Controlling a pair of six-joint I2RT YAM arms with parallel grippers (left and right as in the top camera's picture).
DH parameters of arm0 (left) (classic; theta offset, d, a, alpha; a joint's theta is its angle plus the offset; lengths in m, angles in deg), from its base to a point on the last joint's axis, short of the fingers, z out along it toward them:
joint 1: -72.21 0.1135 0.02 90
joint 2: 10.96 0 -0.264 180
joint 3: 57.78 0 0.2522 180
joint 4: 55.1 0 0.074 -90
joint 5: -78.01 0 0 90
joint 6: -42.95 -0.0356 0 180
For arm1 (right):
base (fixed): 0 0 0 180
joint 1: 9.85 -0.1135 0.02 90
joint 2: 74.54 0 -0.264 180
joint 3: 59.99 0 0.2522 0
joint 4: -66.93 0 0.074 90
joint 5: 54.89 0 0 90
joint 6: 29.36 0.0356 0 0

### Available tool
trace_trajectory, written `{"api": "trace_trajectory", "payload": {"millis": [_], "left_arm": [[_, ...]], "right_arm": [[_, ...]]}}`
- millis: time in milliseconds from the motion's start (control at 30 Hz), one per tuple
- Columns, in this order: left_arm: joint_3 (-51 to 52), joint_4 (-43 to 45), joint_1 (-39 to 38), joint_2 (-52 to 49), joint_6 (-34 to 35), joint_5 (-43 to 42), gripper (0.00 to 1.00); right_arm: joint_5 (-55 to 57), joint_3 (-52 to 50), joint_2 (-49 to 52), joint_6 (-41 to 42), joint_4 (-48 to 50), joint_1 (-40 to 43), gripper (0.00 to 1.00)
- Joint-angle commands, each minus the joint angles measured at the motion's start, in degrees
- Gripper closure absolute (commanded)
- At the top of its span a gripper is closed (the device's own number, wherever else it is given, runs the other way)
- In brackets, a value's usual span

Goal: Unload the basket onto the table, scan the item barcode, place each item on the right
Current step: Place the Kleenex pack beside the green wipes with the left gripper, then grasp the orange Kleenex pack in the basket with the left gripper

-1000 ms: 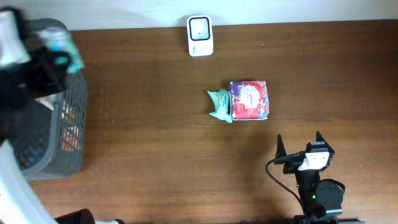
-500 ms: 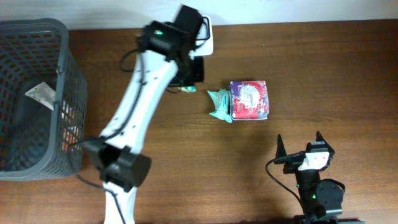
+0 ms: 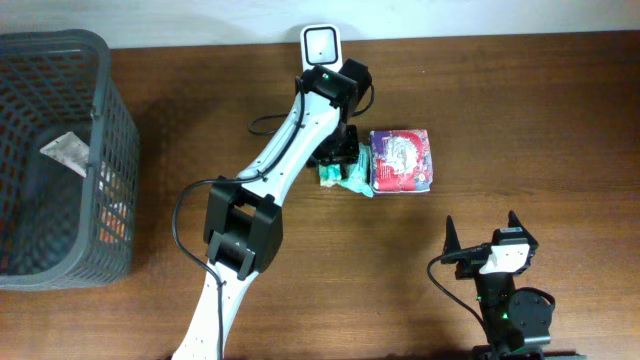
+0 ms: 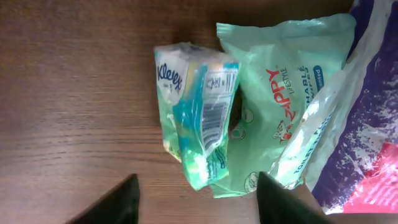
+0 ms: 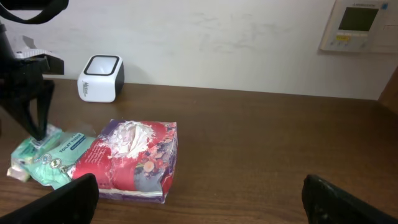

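The item, a small green and white Kleenex tissue pack (image 4: 196,112) with its barcode facing up, lies on the wooden table against a green Zippy wipes pack (image 4: 280,106). In the overhead view it (image 3: 328,174) lies just left of the wipes pack (image 3: 354,178). My left gripper (image 4: 196,198) hovers over it, fingers apart, holding nothing. The white scanner (image 3: 321,45) stands at the table's back edge, behind the left arm. My right gripper (image 3: 480,228) rests open at the front right, far from the packs.
A purple and red tissue pack (image 3: 400,160) lies right of the wipes pack. A dark mesh basket (image 3: 110,150) with several items inside stands at the far left. A wall panel (image 5: 357,25) hangs behind the table.
The left arm swung from the basket past the scanner to the table's middle. Its jaws have opened and the Kleenex pack now lies beside the wipes pack. The right arm is still.
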Motion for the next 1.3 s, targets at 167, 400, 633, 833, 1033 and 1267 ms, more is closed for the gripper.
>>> {"api": "trace_trajectory", "payload": {"millis": [167, 400, 633, 833, 1033, 1267], "left_arm": [[-28.2, -13.5, 6.4, -0.3, -12.0, -1.5, 0.34], [-37.5, -13.5, 20.0, 16.3, -21.4, -2.5, 0.26], [-36.9, -13.5, 42.8, 29.4, -25.3, -1.7, 0.28], [-23.6, -13.5, 58.8, 29.9, -27.2, -1.7, 0.30], [1.0, -4.6, 67.3, 29.6, -28.1, -3.1, 0.29], [28.7, 10.7, 72.8, 28.4, -32.2, -8.5, 0.46]], "right_arm": [[0.1, -0.5, -0.3, 0.4, -0.2, 0.0, 0.01], [0.1, -0.5, -0.3, 0.4, -0.2, 0.0, 0.01], [0.1, -0.5, -0.3, 0.4, -0.2, 0.0, 0.01], [0.1, -0.5, -0.3, 0.4, -0.2, 0.0, 0.01], [0.1, -0.5, -0.3, 0.4, -0.2, 0.0, 0.01], [0.1, -0.5, -0.3, 0.4, -0.1, 0.0, 0.01]]}}
